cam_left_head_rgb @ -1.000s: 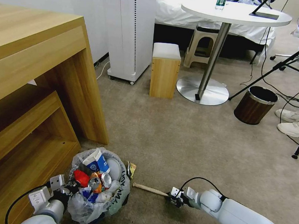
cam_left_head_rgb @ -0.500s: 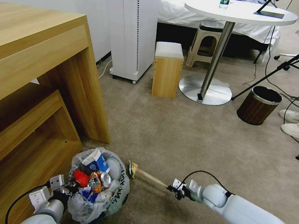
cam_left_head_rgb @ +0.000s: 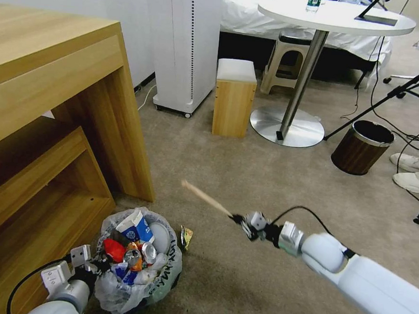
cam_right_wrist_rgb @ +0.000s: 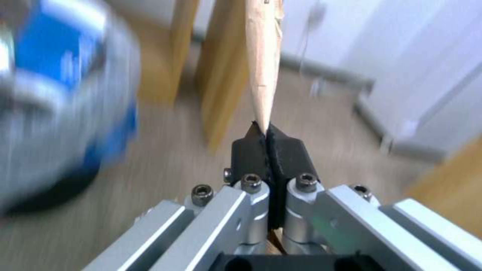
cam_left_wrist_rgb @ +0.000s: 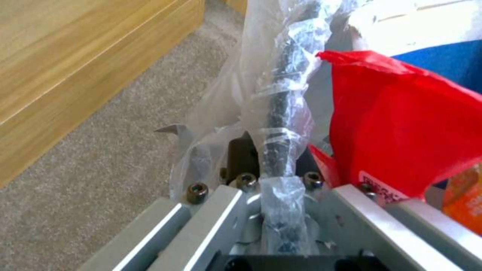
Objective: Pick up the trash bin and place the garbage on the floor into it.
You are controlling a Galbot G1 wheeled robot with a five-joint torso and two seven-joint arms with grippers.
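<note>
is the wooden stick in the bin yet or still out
Out. The wooden stick is in the air, pinched by the right gripper, away from the trash bin.

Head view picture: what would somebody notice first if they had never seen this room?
Probably the right gripper, up above the beige carpet, pinching one end of a wooden stick that pokes out into the air. Next comes the trash bin low beside the wooden desk, stuffed with colourful litter, with the left gripper clamped on its bagged rim. A small wrapper lies on the carpet right beside the bin.
</note>
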